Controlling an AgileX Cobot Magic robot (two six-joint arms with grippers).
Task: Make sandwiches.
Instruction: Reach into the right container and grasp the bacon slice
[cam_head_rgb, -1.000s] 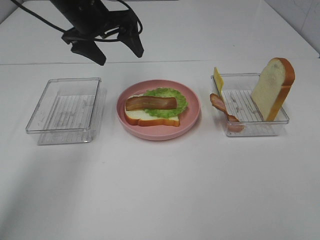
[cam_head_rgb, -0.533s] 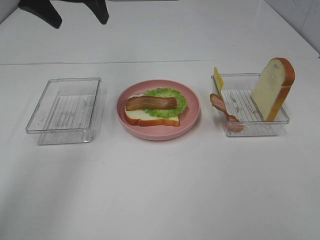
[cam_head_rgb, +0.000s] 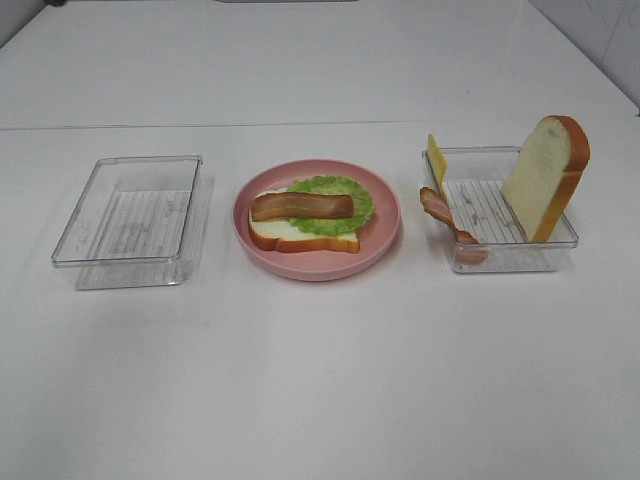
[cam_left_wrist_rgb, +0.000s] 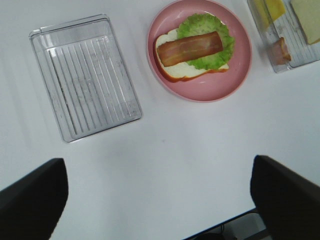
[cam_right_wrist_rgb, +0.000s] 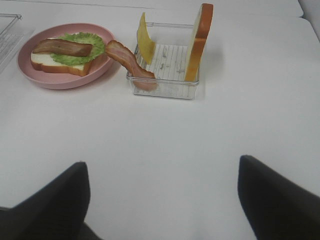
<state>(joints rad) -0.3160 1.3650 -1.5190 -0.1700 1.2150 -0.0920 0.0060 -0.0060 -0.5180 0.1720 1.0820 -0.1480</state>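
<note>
A partial sandwich (cam_head_rgb: 300, 225) lies on the pink plate (cam_head_rgb: 317, 268): one bread slice, green lettuce (cam_head_rgb: 345, 215) and a bacon strip (cam_head_rgb: 300, 207) on top. It also shows in the left wrist view (cam_left_wrist_rgb: 190, 48) and in the right wrist view (cam_right_wrist_rgb: 62, 52). In the right tray (cam_head_rgb: 510, 260) a second bread slice (cam_head_rgb: 545, 175) stands upright, a yellow cheese slice (cam_head_rgb: 436, 160) leans at the far corner, and another bacon strip (cam_head_rgb: 445, 220) hangs over the rim. My left gripper (cam_left_wrist_rgb: 160, 200) is open, high above the table. My right gripper (cam_right_wrist_rgb: 162, 200) is open, short of the right tray. Neither shows in the exterior view.
A clear plastic tray (cam_head_rgb: 130, 215) with nothing in it stands left of the plate, also seen in the left wrist view (cam_left_wrist_rgb: 85, 75). White tabletop runs in front of the plate and trays. The table's back edge lies behind them.
The left arm has risen and moved back to the left, leaving the exterior view. The plate, trays and food have not moved.
</note>
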